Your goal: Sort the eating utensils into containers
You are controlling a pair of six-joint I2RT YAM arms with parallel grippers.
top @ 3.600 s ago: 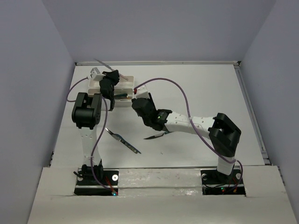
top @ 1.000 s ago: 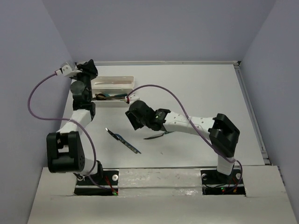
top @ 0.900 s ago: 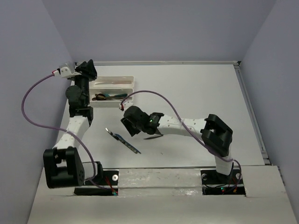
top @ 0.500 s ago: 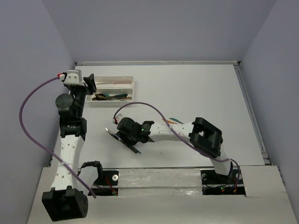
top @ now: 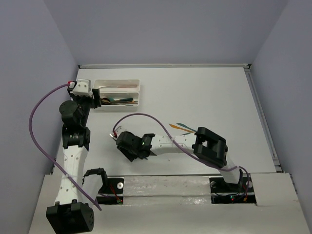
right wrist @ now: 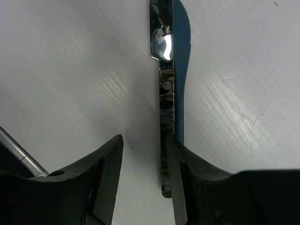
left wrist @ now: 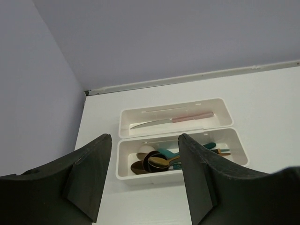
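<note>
Hovering low over the near-left part of the tabletop (top: pixel 219 97), right tool (right wrist: pixel 143 145) sits directly above a knife (right wrist: pixel 164 108) with a dark mottled handle and a mirror-bright blade. Its jaws stand partly apart with nothing clamped between them. The handle lies flat on the surface, right against the inner edge of one finger (right wrist: pixel 176 187). A blue serrated strip shows along one side of the blade (a second knife underneath or part of the same one, cannot tell). Left tool (left wrist: pixel 144 150) is up at the far-left corner, just on the near-left side of the two white trays, jaws spread wide and holding nothing. The trays lie side by side, long edges touching. Far tray (left wrist: pixel 140 115) holds a single pink-handled knife (left wrist: pixel 173 119) laid lengthwise. Near tray (left wrist: pixel 150 177) holds a small heap of spoons (left wrist: pixel 157 161): brown, gold, teal and white bowls bunched at its left end, handles running right. Teal and orange utensils (top: pixel 181 126) lie loose on the tabletop right of centre, beside the right arm, well apart from the trays.
</note>
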